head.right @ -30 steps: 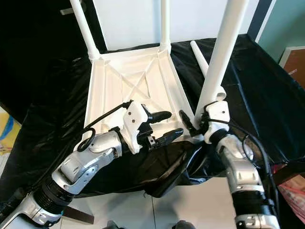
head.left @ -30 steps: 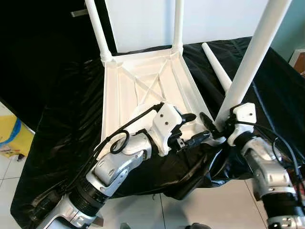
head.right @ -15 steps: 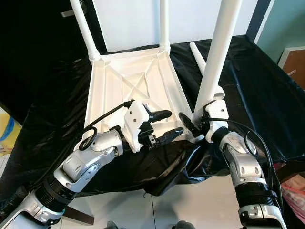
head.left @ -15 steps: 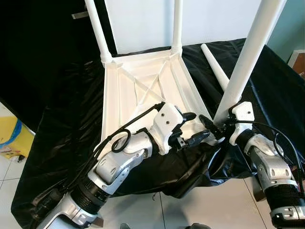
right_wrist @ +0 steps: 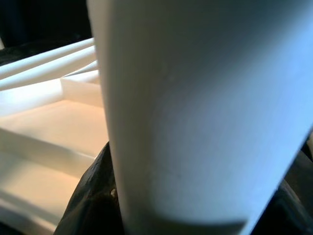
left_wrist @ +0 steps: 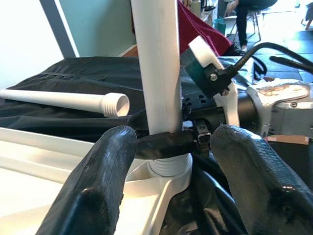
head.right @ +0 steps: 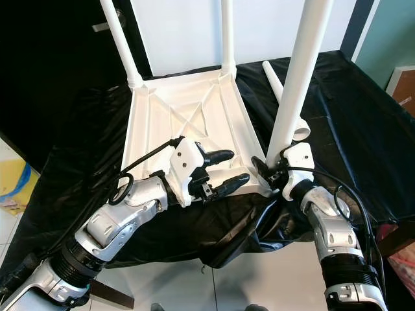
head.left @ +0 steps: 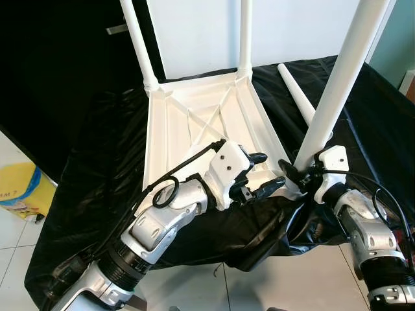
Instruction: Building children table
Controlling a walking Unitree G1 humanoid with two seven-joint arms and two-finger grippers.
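Right gripper (head.right: 267,170) is clamping the near-right table leg (head.right: 299,78) at its base; left gripper (head.right: 224,168) is hovering open beside it over the tabletop (head.right: 188,113).

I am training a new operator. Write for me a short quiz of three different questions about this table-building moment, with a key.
1. True or false: the right gripper is shut on the upright white plastic table leg.
2. How many legs stand upright on the upturned white plastic tabletop?
A. one B. three C. four
3. Fill in: the spare white threaded leg lies on the ____ plastic sheet.

Key: 1 true; 2 B; 3 black. The left gripper is open beside that near corner.
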